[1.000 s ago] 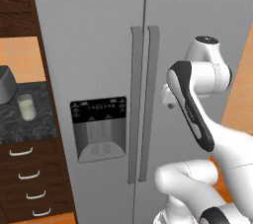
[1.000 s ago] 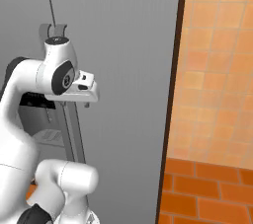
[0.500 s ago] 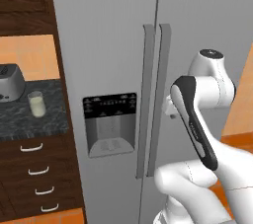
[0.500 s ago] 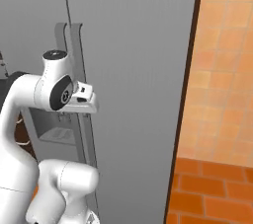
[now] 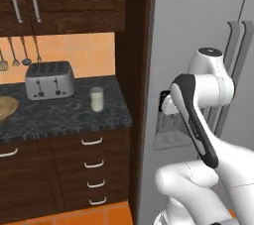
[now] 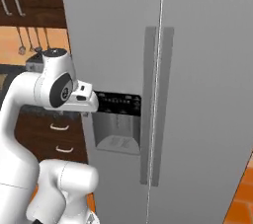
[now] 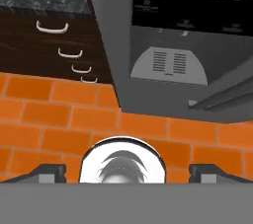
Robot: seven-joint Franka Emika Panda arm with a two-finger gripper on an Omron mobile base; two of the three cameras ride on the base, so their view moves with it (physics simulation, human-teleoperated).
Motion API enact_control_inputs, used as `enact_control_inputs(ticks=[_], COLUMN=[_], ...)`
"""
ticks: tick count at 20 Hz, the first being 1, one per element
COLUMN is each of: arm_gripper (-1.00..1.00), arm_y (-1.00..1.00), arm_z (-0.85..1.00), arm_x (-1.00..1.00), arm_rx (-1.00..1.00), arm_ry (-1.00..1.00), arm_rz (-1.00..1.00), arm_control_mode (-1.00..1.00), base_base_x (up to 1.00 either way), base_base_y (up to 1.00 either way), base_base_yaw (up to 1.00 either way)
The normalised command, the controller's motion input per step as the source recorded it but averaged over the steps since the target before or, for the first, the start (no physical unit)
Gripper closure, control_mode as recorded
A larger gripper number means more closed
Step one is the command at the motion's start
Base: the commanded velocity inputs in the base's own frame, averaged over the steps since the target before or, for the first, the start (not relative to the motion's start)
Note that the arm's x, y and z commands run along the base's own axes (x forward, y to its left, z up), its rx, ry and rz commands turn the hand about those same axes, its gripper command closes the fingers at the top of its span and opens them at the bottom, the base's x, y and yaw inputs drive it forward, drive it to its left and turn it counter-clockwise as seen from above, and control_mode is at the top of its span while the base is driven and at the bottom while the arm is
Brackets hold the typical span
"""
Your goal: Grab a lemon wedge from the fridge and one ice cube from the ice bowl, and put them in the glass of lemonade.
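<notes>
My tool (image 7: 126, 171) is spread wide and holds nothing; in the hand view its two dark fingertips (image 7: 48, 172) stand far apart at the bottom edge, over the orange tiled floor (image 7: 44, 114). In the right base view my hand sits just in front of the fridge (image 6: 197, 45), level with the black dispenser panel (image 6: 118, 103) on the left-hand door, and I cannot tell whether it touches the door. The hand view looks down the face of that door: the dispenser panel (image 7: 197, 1) is at the top, the grey recess with its slotted drip tray (image 7: 168, 65) is below it, and the dark drawer fronts with white handles (image 7: 52, 27) lie to the left. Both fridge doors are shut, with their long vertical handles (image 6: 156, 104) side by side at the centre seam. In the left base view my arm stands in front of the fridge (image 5: 198, 30) and covers most of the dispenser. To the left of the fridge, past a dark wood panel, the black speckled worktop (image 5: 64, 115) carries the glass of lemonade (image 5: 96, 99), upright near the right end. A steel toaster (image 5: 49, 79) stands just left of the glass and further back. The ice bowl (image 5: 6, 108) shows partly at the left edge of the worktop, well apart from the glass. Utensils (image 5: 22, 50) hang on the wall behind the toaster.
</notes>
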Motion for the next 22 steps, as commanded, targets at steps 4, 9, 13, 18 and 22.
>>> enact_control_inputs(ticks=[4,9,13,18,22], arm_gripper=[-1.0,-1.0,-1.0,-1.0,-1.0], arm_y=[0.0,0.0,0.0,0.0,0.0], arm_z=[0.0,0.0,0.0,0.0,0.0], arm_x=[0.0,0.0,0.0,0.0,0.0], arm_rx=[0.0,0.0,0.0,0.0,0.0], arm_ry=[0.0,0.0,0.0,0.0,0.0], arm_rz=[0.0,0.0,0.0,0.0,0.0], arm_control_mode=[1.0,1.0,1.0,1.0,1.0], base_base_x=[0.44,0.52,0.59,0.54,0.53], base_base_y=[1.0,1.0,0.97,0.82,0.67], base_base_yaw=[-0.09,-0.13,-0.19,-0.2,-0.19])
